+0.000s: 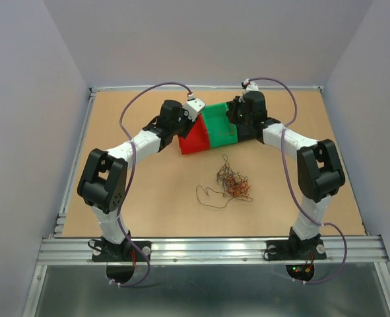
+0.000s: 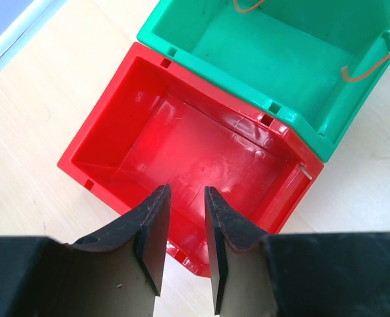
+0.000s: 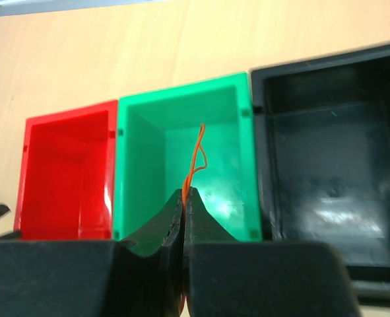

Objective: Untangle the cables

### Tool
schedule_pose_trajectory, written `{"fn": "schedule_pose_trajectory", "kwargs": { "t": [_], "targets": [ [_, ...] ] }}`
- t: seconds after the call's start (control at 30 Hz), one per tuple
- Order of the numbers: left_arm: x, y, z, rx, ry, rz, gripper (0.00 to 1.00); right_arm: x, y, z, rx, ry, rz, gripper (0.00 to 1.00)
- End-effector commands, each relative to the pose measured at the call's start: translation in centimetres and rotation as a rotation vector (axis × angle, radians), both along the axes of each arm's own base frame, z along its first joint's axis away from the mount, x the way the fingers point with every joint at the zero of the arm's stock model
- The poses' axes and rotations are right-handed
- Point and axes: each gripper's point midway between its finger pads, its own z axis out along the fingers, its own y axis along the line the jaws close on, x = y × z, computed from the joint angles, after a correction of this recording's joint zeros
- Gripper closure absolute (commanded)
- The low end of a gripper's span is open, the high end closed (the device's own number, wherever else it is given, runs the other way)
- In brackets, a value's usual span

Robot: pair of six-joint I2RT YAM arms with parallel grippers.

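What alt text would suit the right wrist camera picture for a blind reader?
The right gripper, shut on a thin orange wire, holds it above a green bin. A red bin and a black bin flank the green one on a tan table.

No legible text, label, brand, number or sign in any view; plain moulded plastic only on the red bin (image 2: 115,132), the green bin (image 2: 267,59) and the black bin (image 3: 326,145).
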Motion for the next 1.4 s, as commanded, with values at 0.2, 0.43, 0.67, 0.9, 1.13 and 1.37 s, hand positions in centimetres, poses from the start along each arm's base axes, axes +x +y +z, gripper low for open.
{"fn": "schedule_pose_trajectory", "kwargs": {
  "t": [0.2,0.43,0.67,0.9,1.13,1.37],
  "targets": [
    [0.9,0.3,3.4,-0.019,-0.091,0.020,0.61,5.9,3.5,-0.4,-0.079,0.035,0.030,0.99],
    [0.8,0.3,3.3,-0.020,-0.087,0.016,0.61,7.9,4.3,-3.6,-0.139,0.038,0.045,0.99],
    [0.8,0.2,3.4,-0.022,-0.086,0.010,0.61,6.2,5.3,-9.3,-0.247,0.100,0.052,0.99],
    [0.2,0.2,4.4,-0.045,-0.097,0.000,0.56,4.8,6.0,-8.2,-0.253,0.078,0.021,0.89],
    [-0.1,0.6,5.5,-0.065,-0.126,0.002,0.51,4.4,5.6,-3.4,-0.202,-0.018,-0.019,0.71],
    [-0.5,0.5,6.0,-0.074,-0.136,-0.013,0.50,3.2,4.8,-1.8,-0.198,-0.052,-0.049,0.54]
  ]
}}
